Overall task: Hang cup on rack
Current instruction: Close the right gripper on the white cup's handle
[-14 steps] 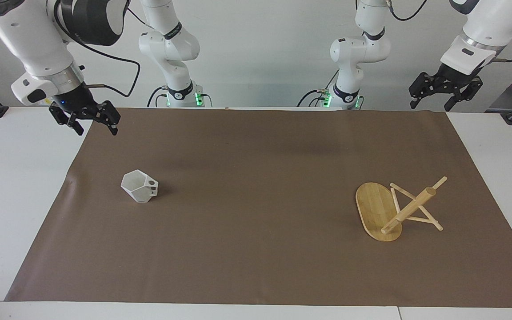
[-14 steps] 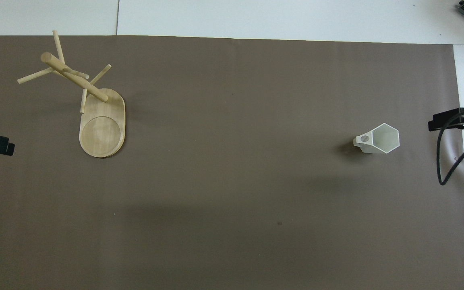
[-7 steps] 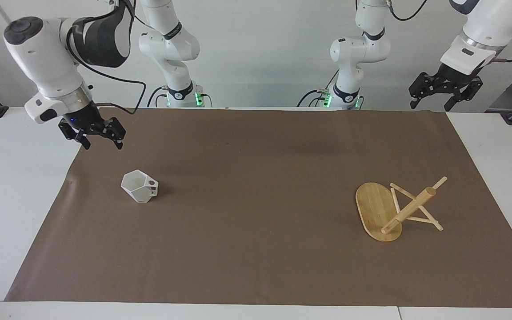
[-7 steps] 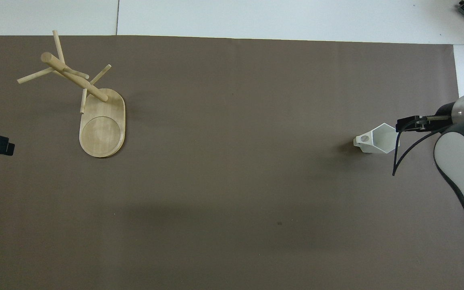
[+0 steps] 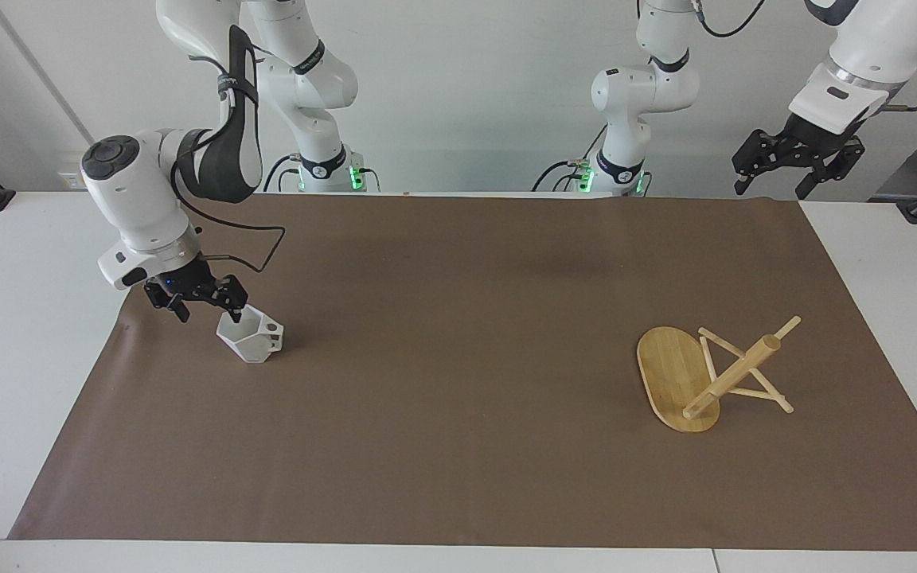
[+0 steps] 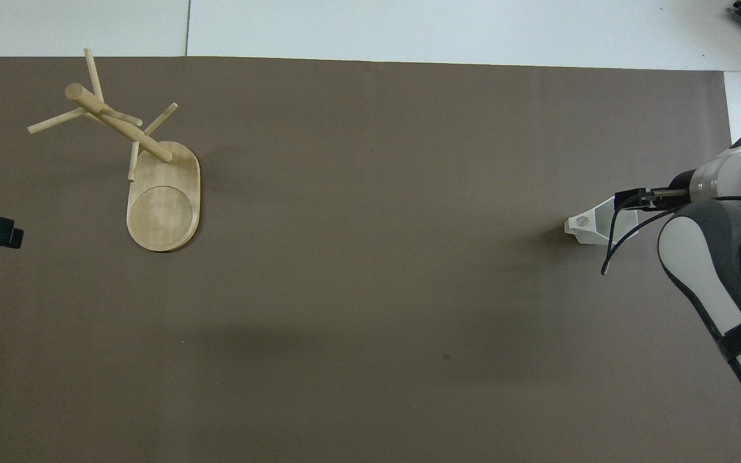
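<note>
At the desk's right-arm end, right gripper [image 5: 202,304] fingers spread at the cup [image 5: 251,338] rim — ungrasped; rack [image 5: 709,374] empty; left gripper [image 5: 794,163] waits, released.

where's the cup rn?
The cup sits on the brown mat toward the right arm's end, right pincer open at its rim.

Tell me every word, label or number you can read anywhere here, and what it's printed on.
No text reads in full.
Right arm, overhead view: white lettering on its dark band, cut off at the picture's edge, unreadable.
Cup, rack, brown mat: no markings visible.
</note>
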You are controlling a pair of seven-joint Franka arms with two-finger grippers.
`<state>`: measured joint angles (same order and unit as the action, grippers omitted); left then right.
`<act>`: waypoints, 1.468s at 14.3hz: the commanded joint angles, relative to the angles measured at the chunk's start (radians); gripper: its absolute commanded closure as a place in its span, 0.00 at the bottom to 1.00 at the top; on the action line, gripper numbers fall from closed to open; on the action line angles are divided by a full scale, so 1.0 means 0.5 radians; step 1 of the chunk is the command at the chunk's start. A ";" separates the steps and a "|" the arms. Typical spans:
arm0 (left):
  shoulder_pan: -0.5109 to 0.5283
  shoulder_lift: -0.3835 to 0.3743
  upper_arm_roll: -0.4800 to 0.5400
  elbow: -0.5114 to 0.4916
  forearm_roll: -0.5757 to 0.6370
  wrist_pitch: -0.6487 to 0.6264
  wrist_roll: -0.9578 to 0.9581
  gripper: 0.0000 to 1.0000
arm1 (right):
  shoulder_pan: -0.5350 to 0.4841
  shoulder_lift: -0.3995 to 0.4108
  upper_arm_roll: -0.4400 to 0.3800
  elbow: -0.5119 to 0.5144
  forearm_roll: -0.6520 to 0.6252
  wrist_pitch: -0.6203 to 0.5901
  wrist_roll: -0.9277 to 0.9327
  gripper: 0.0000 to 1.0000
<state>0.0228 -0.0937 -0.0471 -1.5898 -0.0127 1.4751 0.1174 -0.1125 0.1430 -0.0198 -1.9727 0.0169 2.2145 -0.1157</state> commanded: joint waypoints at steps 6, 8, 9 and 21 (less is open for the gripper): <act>0.019 -0.040 -0.013 -0.030 0.007 -0.023 0.005 0.00 | -0.030 0.030 0.009 -0.083 0.031 0.059 -0.131 0.00; 0.019 -0.040 -0.013 -0.030 0.007 -0.020 0.005 0.00 | -0.039 0.027 0.006 -0.095 0.028 0.059 -0.158 0.00; 0.019 -0.040 -0.013 -0.030 0.007 -0.023 0.005 0.00 | -0.039 0.027 0.000 -0.095 0.025 0.059 -0.158 0.01; 0.019 -0.040 -0.013 -0.030 0.007 -0.020 0.005 0.00 | -0.057 0.021 0.000 -0.196 0.034 0.142 -0.051 0.21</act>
<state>0.0228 -0.0937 -0.0471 -1.5898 -0.0127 1.4750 0.1174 -0.1338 0.1642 -0.0255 -2.0462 0.0181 2.2659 -0.1501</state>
